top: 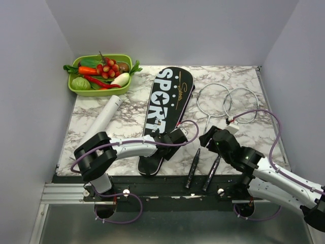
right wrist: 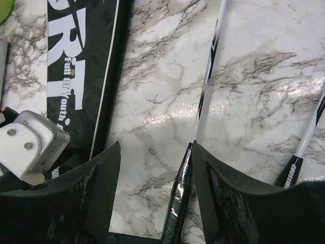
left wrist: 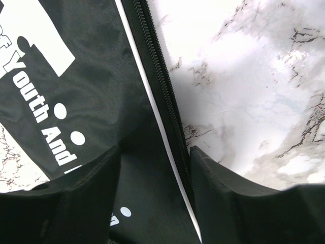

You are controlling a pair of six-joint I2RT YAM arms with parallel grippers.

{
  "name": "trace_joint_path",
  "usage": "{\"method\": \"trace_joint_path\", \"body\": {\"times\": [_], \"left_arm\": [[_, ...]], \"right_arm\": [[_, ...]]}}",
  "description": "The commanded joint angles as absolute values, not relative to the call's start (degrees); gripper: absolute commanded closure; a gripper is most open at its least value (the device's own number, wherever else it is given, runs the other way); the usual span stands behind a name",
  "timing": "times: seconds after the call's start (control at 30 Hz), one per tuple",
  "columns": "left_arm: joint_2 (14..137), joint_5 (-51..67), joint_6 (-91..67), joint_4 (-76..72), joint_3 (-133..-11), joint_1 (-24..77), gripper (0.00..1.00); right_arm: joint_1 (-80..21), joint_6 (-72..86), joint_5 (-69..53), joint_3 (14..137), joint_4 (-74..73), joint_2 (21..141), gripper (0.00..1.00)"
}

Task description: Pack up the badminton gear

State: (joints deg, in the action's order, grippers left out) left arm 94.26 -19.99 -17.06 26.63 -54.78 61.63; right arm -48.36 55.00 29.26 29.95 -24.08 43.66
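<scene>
The black "SPORT" bag (top: 165, 109) lies flat mid-table. My left gripper (top: 176, 137) is open low over its right edge; in the left wrist view (left wrist: 155, 168) the jaws straddle the bag's zipper (left wrist: 162, 91). Two silver rackets (top: 213, 96) (top: 242, 104) lie right of the bag, with their black handles (top: 193, 168) (top: 210, 173) toward the front edge. My right gripper (top: 212, 138) is open above them. In the right wrist view (right wrist: 156, 152) the left racket's handle (right wrist: 180, 193) lies just inside the right finger. The white tube (top: 104, 117) lies left of the bag.
A green tray of toy vegetables (top: 124, 86) stands at the back left. Purple cables loop over both arms. The second racket's handle (right wrist: 289, 170) lies right of my right fingers. Grey walls close in the marble table (top: 127, 109) on three sides.
</scene>
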Motion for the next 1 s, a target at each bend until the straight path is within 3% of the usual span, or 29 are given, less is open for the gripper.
{"method": "trace_joint_path", "body": {"times": [0.0, 0.13, 0.47, 0.6, 0.8, 0.97], "left_arm": [[93.08, -19.34, -16.87, 26.19, -55.11, 61.88, 0.40], [92.55, -18.99, -16.70, 26.02, -54.84, 61.96, 0.47], [90.97, -18.11, -16.17, 26.28, -54.67, 61.96, 0.90], [90.88, -18.02, -15.82, 25.75, -54.14, 61.96, 1.00], [88.60, -18.28, -15.03, 25.14, -53.88, 61.88, 1.00], [84.83, -19.07, -15.20, 25.93, -53.97, 61.79, 1.00]], "right_arm": [[-48.25, 54.23, 29.53, 29.71, -23.29, 44.21, 0.34], [-48.34, 54.23, 29.27, 29.62, -23.03, 44.21, 0.37], [-48.34, 54.58, 28.65, 28.92, -22.15, 44.47, 0.39], [-48.34, 54.58, 28.65, 28.74, -22.24, 44.30, 0.39], [-48.34, 53.97, 26.55, 28.21, -20.66, 44.91, 0.39], [-48.34, 52.73, 21.19, 27.69, -14.70, 47.11, 0.28]]}}
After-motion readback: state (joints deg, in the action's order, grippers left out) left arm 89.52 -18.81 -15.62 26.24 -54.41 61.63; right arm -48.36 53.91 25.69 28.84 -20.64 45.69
